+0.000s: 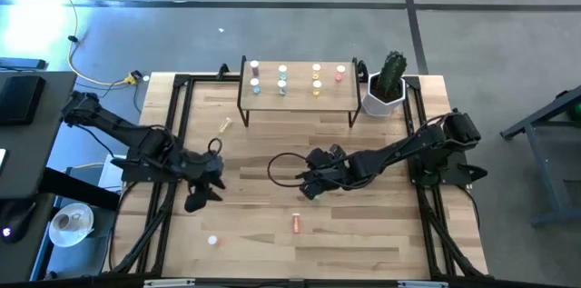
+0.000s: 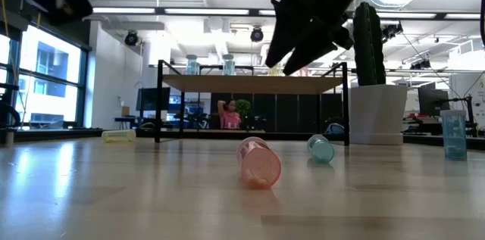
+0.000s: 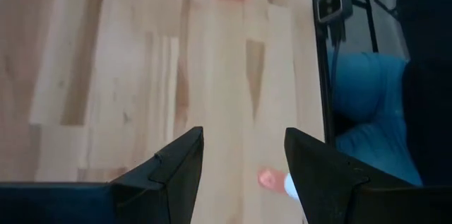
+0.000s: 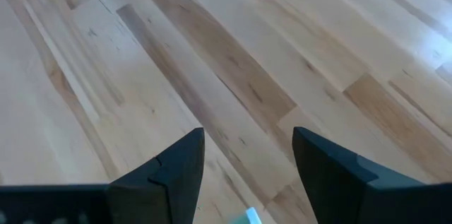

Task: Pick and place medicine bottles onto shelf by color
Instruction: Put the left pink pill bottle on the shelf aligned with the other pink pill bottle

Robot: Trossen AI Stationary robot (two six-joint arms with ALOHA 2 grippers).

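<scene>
Eight or so medicine bottles (image 1: pixel 282 76) already stand on the shelf (image 1: pixel 298 99). Left on the table: yellow bottle (image 1: pixel 224 124), red bottle (image 1: pixel 296 223), green bottle (image 2: pixel 320 149), a second red one near the front edge. Right gripper (image 1: pixel 310 187) hovers over the green bottle, fingers apart, empty. Left gripper (image 1: pixel 201 199) likewise apart, empty.

Light-wood table (image 1: pixel 272 252), carrying a shelf (image 1: pixel 300 99) at the far edge with bottles (image 1: pixel 297 78) standing in rows, a potted cactus (image 1: pixel 388 84) right of it. Loose on the boards: yellow bottle (image 1: pixel 224 124), red bottle (image 1: pixel 296 223), second red one (image 1: pixel 212 241).
</scene>
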